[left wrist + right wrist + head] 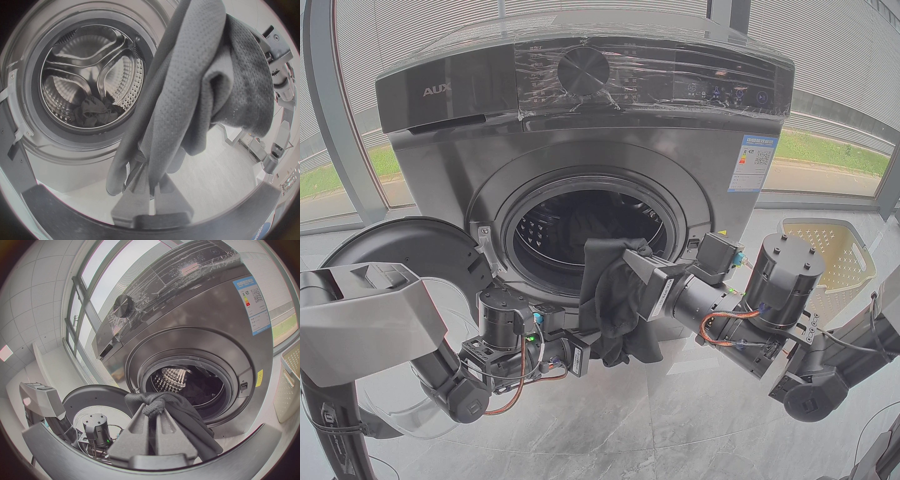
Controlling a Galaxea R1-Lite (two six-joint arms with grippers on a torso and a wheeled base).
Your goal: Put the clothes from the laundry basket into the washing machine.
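The washing machine point(581, 156) stands with its door point(412, 250) swung fully open to the robot's left, exposing the drum point(90, 78). A dark garment point(619, 300) hangs in front of the lower rim of the opening, outside the drum, and it is held at two places. The right gripper point(153, 410) is clenched on a bunched upper fold of the garment, level with the lower edge of the opening and just in front of it. The cloth is gathered over its fingertips and falls away below them. The left gripper point(153, 175) sits lower, near the foot of the machine. It is closed on the garment's lower part, with cloth pinched at its fingertips and rising from them towards the other claw. Between the two holds the garment drapes slack, with a fold hanging below the left gripper, clear of the floor point(675, 412). A small heap of dark clothing point(93, 114) lies at the bottom of the drum. The laundry basket point(865, 259), pale and perforated, stands on the floor to the right of the machine, well apart from both grippers.
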